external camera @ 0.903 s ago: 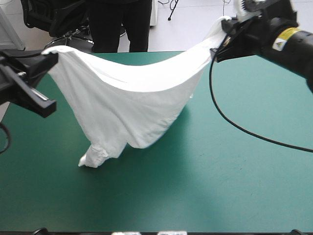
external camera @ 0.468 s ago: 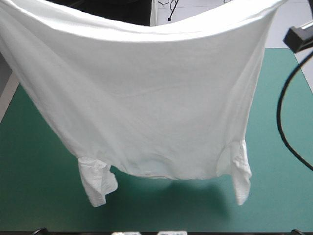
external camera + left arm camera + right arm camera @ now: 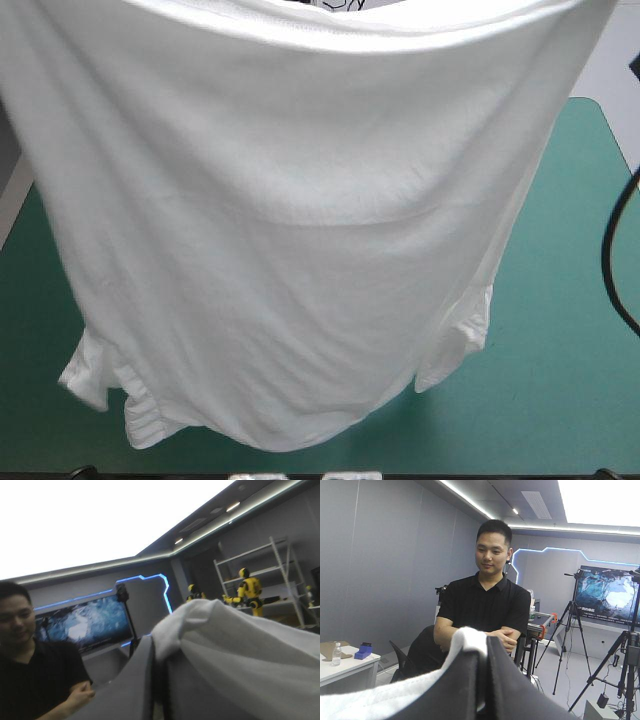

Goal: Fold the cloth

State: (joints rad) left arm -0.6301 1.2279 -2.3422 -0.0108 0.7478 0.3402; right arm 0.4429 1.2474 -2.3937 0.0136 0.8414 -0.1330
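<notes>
High view: I see the T-shirt [image 3: 300,230] hanging as one broad, smooth white sheet over the teal-green cover [image 3: 570,330], its sleeves puckered at the lower corners.
Left wrist: the left gripper [image 3: 156,665] pinches a soft bunched fold.
Right wrist: the right gripper [image 3: 482,665] nips a rolled edge.

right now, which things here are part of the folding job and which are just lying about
Part of the job:
- T-shirt, hanging spread above the table
- left gripper, shut on the T-shirt
- right gripper, shut on the T-shirt

Just there:
- table, teal-green, mostly hidden behind the T-shirt; no other loose item shows on the visible part
</notes>
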